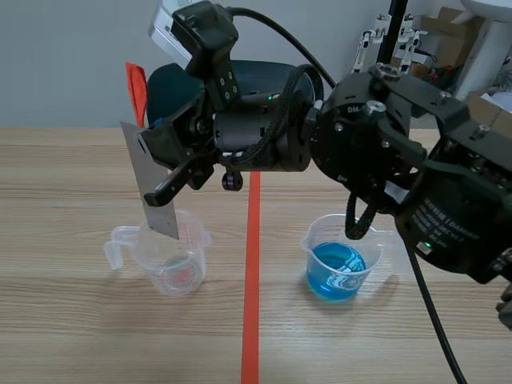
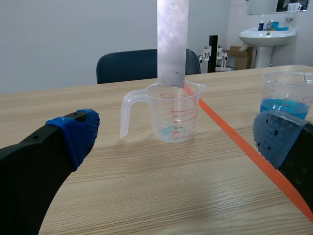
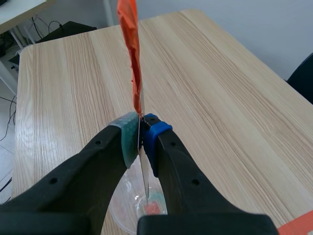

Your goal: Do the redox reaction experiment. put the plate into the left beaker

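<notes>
Overhead, the right tool (image 3: 140, 139) pinches a thin grey metal plate (image 1: 160, 220) taped orange-red on top. Its lower end sits at the mouth of a clear plastic handled beaker (image 1: 172, 276) holding only faint residue; how deep it goes is unclear. At that beaker's 3 o'clock, a matching beaker (image 1: 372, 254) holds blue liquid (image 1: 336, 272). The left tool (image 2: 178, 137) is spread.

Light wooden table (image 1: 64, 320), clear handled beaker (image 1: 172, 268) left of its orange tape line (image 1: 252, 304), blue-liquid beaker (image 1: 340, 268) to the right
</notes>
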{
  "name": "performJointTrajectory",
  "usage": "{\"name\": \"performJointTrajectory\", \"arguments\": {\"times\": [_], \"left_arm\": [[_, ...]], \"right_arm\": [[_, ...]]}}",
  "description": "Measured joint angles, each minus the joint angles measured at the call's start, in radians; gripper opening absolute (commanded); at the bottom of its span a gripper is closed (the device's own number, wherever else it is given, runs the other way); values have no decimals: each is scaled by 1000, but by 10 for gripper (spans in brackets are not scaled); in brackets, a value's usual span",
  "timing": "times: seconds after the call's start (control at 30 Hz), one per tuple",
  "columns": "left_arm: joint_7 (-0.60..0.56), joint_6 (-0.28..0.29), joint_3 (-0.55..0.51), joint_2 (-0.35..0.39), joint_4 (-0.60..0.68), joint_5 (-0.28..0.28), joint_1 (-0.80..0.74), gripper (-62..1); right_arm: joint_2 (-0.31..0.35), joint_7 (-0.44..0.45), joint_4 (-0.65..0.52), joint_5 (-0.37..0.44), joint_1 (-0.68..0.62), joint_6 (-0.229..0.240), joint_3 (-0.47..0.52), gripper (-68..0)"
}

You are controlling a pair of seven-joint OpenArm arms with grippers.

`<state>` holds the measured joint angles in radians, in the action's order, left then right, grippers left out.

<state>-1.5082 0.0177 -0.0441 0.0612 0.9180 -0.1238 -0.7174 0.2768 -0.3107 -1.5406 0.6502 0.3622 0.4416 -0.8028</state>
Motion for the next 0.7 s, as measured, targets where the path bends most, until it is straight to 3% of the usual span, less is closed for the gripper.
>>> {"name": "performJointTrajectory", "arguments": {"times": [0.43, 0.53, 0.7], "left_arm": [[0, 0, 0, 0, 0, 0, 0, 14], [0, 0, 0, 0, 0, 0, 0, 14], [0, 0, 0, 0, 0, 0, 0, 14]], "right_arm": [[-14, 103, 125, -61, 0, 0, -78, -669], [-17, 154, 154, -130, 0, 0, -101, -669], [-19, 210, 210, -166, -3, 0, -109, -669]]}}
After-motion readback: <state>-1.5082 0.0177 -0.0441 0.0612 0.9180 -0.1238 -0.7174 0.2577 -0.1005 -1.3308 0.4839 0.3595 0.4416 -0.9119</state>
